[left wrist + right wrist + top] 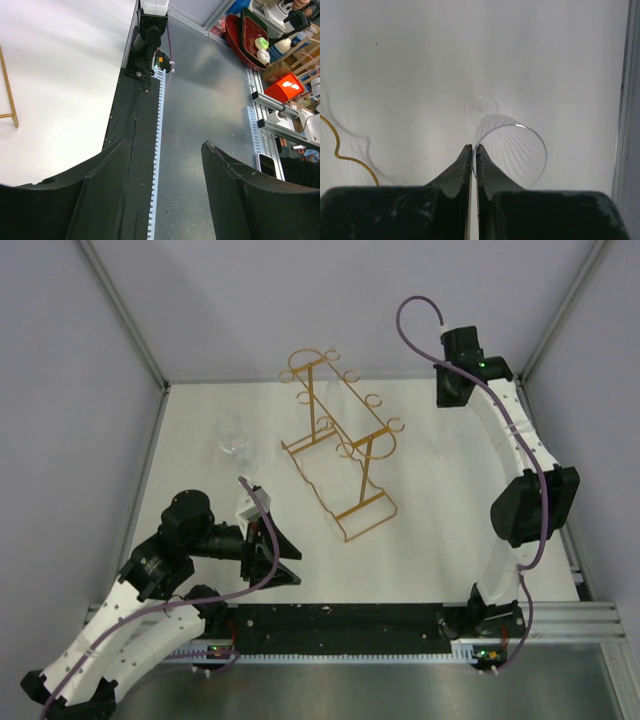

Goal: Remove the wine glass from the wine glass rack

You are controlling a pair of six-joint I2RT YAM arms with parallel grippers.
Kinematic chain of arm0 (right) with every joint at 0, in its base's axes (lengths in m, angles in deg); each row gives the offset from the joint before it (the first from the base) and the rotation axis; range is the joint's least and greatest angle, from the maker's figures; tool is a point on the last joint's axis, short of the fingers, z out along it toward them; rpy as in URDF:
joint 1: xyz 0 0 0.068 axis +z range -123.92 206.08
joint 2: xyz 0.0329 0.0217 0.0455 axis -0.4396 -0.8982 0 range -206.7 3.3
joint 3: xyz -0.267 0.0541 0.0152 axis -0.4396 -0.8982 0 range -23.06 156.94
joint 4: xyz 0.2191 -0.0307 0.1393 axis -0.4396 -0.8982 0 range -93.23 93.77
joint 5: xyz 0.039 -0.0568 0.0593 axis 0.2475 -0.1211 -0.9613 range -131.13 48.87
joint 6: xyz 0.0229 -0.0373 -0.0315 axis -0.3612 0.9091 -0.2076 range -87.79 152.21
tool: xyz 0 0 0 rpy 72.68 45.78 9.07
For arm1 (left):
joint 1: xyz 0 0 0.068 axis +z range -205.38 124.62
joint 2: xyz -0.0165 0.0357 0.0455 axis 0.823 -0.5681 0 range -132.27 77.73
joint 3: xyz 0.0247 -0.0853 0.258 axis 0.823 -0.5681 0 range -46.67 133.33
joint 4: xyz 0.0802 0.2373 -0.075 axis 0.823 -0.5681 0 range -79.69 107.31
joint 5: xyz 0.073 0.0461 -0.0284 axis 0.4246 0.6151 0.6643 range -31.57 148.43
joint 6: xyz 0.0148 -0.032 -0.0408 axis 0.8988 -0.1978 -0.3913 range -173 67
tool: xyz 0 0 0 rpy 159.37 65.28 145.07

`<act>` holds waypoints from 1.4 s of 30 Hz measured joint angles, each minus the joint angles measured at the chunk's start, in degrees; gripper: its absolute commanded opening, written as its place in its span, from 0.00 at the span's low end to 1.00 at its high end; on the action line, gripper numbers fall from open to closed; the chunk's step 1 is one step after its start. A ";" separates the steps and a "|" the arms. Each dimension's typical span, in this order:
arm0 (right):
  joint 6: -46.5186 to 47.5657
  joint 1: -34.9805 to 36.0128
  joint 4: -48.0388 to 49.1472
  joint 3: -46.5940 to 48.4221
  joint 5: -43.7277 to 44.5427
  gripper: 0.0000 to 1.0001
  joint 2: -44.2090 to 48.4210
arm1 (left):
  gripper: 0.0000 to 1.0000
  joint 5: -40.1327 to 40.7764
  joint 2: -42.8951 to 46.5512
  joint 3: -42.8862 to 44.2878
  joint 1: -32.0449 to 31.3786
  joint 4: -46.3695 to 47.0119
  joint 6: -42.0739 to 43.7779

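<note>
The right gripper (pixel 474 149) has its two fingers pressed together, with only a hair line between them. The round clear edge of the wine glass (pixel 517 155) runs exactly into this line at the tips, so the fingers appear pinched on the thin glass wall. The rest of this large ring spreads to the right of the tips, and a smaller, faint ring of the same glass lies just beyond them. Whether the large ring is the rim or the foot, I cannot tell. The glass is off the wine glass rack (pixel 365 472), which stands on the white table (pixel 430 530) to the left of this gripper, apart from it. A piece of its wavy base shows at the left edge of the right wrist view.

The left gripper (pixel 162 145) has its fingers wide apart and holds nothing. Off to its side, not touching it, a clear stemmed glass (pixel 235 438) stands on the table — beside the rack, a little apart from the wire.
</note>
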 measured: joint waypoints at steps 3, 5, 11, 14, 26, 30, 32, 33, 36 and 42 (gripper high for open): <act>-0.04 0.00 1.07 -1.14 -0.09 0.00 0.00 | 0.66 0.02 -0.09 0.00 -0.07 0.00 0.26; -0.09 0.00 1.29 -1.55 -0.15 0.02 0.00 | 0.66 0.17 -0.13 0.00 -0.17 -0.07 0.31; -0.48 0.00 2.36 -2.64 -0.20 0.08 0.00 | 0.66 0.26 -0.11 0.00 -0.33 -0.24 0.52; -0.57 0.00 2.54 -2.64 -0.20 0.12 0.00 | 0.66 0.44 -0.11 0.00 -0.37 -0.37 0.55; -0.87 0.00 3.65 -3.32 -0.13 0.29 0.02 | 0.66 1.18 -0.48 0.00 -0.76 -0.55 0.72; -0.81 0.00 3.58 -3.21 0.61 0.31 0.17 | 0.67 1.44 -0.61 0.00 -0.85 -0.81 0.72; -0.83 -0.02 3.08 -2.47 0.81 0.32 0.61 | 0.67 1.46 -0.61 0.00 -0.96 -0.87 0.74; -0.92 -0.02 2.89 -1.92 0.74 0.32 0.96 | 0.67 1.46 -0.61 0.00 -0.96 -0.92 0.74; -1.62 -0.02 2.16 0.68 -0.59 0.35 2.95 | 0.67 1.46 -0.92 0.00 -1.03 -0.96 0.76; -5.07 -0.02 2.14 10.62 -8.17 0.42 7.39 | 0.67 1.62 -2.14 0.02 -1.14 -1.36 1.03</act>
